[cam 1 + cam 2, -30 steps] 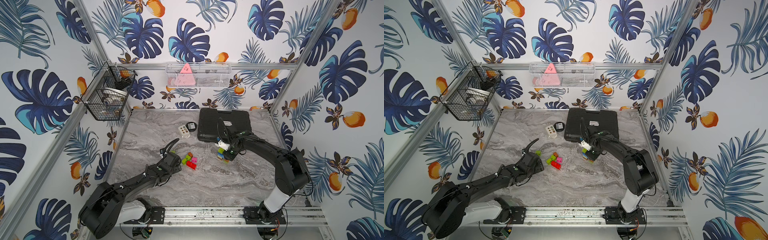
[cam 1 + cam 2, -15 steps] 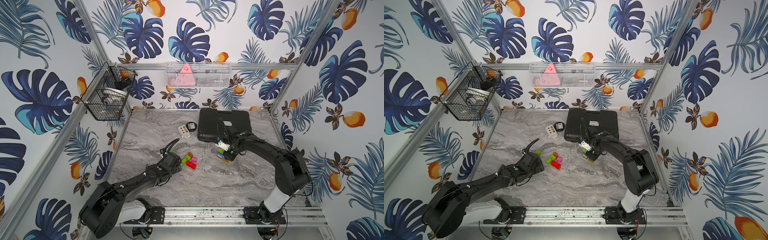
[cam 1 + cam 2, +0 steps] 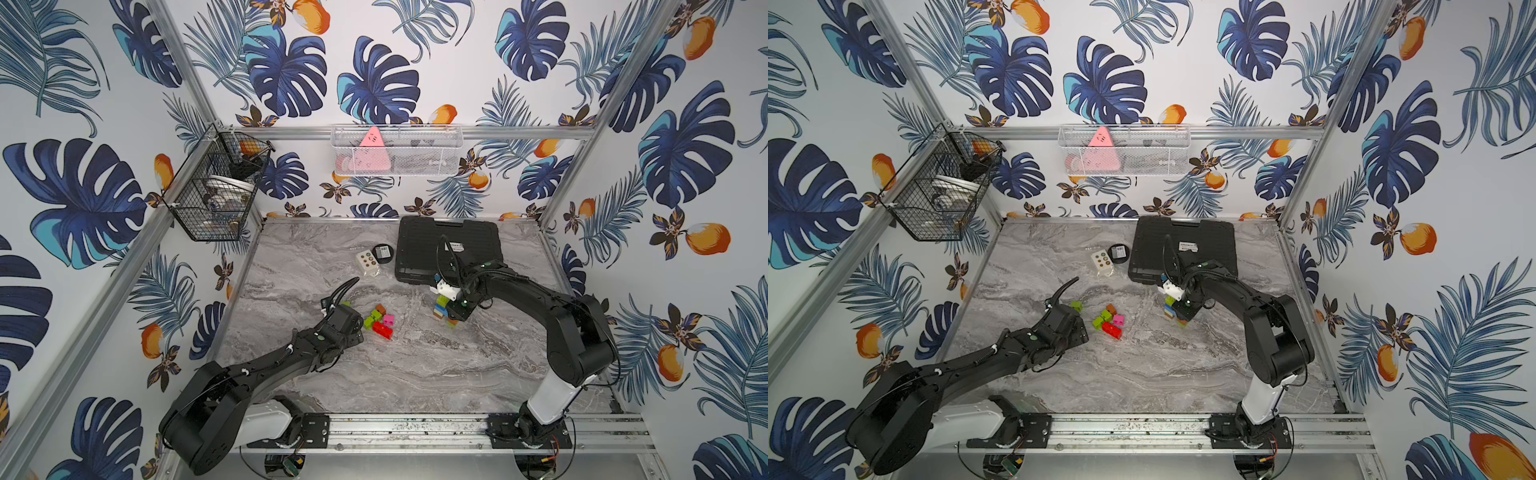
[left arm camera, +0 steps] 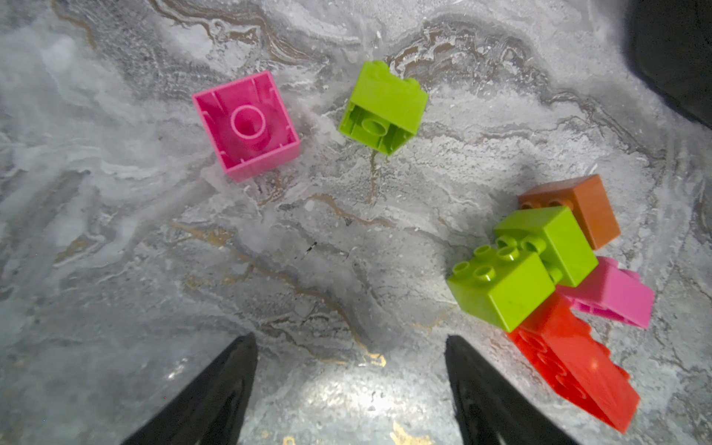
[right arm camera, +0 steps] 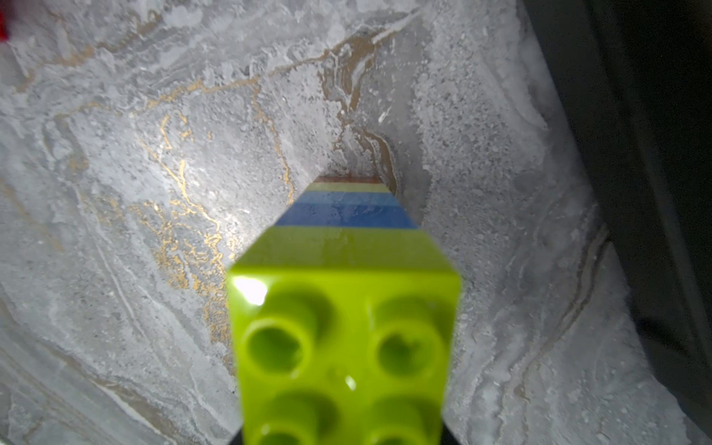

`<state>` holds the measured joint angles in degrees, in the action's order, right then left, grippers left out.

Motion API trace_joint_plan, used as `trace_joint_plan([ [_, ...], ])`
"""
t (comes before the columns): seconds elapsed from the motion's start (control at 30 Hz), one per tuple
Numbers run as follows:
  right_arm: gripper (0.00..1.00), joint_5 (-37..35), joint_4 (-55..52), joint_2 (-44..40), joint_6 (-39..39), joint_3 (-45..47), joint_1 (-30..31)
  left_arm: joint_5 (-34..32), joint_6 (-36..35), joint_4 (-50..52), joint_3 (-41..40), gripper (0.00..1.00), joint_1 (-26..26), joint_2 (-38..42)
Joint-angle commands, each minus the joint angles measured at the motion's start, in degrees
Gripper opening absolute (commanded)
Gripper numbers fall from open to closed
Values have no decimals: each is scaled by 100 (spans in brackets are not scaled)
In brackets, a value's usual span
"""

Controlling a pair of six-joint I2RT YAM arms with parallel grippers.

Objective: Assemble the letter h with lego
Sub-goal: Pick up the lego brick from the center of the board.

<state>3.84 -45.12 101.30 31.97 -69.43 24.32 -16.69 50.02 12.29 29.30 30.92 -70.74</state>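
Right gripper: the right gripper (image 3: pixel 452 308) appears clamped on the top lime green studded brick (image 5: pixel 346 308) of a standing stack of plastic bricks (image 3: pixel 439 309). The close-up is blurred and shows only the dark corners of the fingers.
Stack: from the top down it runs lime, blue, light blue and pale green, with orange at the foot. It stands upright on the grey marble tabletop (image 3: pixel 415 374), near the black plastic case (image 3: pixel 449 249).
Left gripper: the left gripper (image 4: pixel 350 385) has its jaws wide apart and empty, above bare marble.
Loose bricks: an upturned pink square brick (image 4: pixel 246 125) and a lime brick lying on its side (image 4: pixel 383 108) sit ahead of the left fingers. Beside them is a heap of two lime, one orange and one pink brick, plus a longer red brick (image 4: pixel 574 366).
Change: nothing has visibly moved over the last second; both arms keep their poses.
Meaning: the stack is probably one upright of the h, with its top brick being seated. The arch and short leg are not yet built, and the heap would supply them.
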Motion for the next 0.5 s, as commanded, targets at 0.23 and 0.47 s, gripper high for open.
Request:
trace_joint_plan([
  [0.23,27,-41,-274,510,-4,86,-84,-40,36,-79,6,82,-7,-28],
  [0.47,26,-225,108,314,-267,143,17,-110,46,-25,14,82,-7,19],
])
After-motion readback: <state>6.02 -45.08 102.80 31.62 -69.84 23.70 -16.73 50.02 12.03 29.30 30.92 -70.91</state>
